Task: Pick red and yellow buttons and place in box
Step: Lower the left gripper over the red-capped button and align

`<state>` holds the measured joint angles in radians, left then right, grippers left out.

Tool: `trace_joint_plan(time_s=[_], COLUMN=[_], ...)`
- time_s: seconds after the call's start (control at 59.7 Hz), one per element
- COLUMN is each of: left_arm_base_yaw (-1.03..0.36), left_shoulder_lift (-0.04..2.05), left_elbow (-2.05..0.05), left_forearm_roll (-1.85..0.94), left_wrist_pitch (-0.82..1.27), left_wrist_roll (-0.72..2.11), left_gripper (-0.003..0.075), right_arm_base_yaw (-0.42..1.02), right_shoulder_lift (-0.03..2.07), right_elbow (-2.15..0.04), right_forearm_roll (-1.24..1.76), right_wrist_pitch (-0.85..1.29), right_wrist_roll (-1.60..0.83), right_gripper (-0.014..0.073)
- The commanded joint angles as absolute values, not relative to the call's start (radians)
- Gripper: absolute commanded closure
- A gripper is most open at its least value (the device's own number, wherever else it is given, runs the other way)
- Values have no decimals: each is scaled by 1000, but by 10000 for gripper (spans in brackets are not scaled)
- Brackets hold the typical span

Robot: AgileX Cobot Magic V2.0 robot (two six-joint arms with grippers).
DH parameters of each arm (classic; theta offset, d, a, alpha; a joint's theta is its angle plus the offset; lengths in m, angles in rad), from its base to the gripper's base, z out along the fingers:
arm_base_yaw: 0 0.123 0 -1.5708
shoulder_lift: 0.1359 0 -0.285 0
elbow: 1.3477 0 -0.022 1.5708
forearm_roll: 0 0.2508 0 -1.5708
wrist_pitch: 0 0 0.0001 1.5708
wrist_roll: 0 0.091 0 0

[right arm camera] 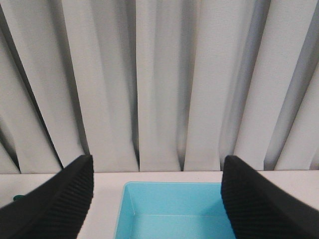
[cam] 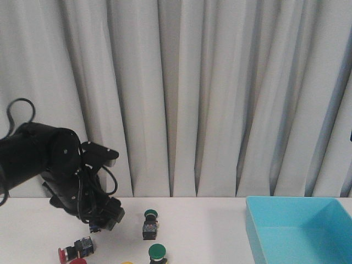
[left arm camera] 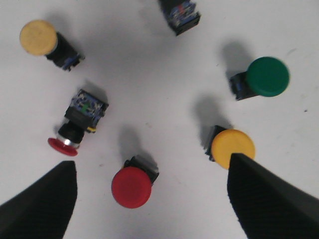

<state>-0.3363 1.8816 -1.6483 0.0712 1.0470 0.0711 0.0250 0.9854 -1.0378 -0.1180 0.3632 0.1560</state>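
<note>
From the left wrist camera I see my left gripper (left arm camera: 149,199) spread wide and holding nothing, its fingers at the lower corners of the frame. An upright red button (left arm camera: 131,185) sits between them at lower centre. A yellow button (left arm camera: 232,148) touches the edge of the lower-right finger, a tipped red one (left arm camera: 75,130) lies at middle left, and another yellow one (left arm camera: 39,38) at upper left. A green button (left arm camera: 266,76) stands at upper right. My right gripper (right arm camera: 157,199) is held open and empty, nearly level, short of the box (right arm camera: 169,211).
</note>
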Motion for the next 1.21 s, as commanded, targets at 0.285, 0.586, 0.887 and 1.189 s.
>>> trace_joint_plan(time_s=[0.285, 0.586, 0.887, 1.189], left_arm_base_yaw=[-292, -292, -262, -214], left_shoulder_lift=[1929, 2007, 2067, 2069], left_elbow=[-1684, -1684, -1684, -1684], left_forearm_roll=[92, 92, 93, -42], left_wrist_pitch=[1098, 1089, 1093, 1080], left_wrist_roll=[-40, -36, -37, 32], left_gripper=[140, 140, 140, 169], right_arm_base_yaw=[21, 21, 21, 21], right_shoulder_lift=[977, 977, 977, 977], right_elbow=[-1072, -1072, -1072, -1072], right_forearm_roll=[-129, -129, -129, -129], right_wrist_pitch=[290, 290, 291, 291], right_wrist_roll=[145, 145, 145, 145], right_gripper=[86, 86, 86, 86])
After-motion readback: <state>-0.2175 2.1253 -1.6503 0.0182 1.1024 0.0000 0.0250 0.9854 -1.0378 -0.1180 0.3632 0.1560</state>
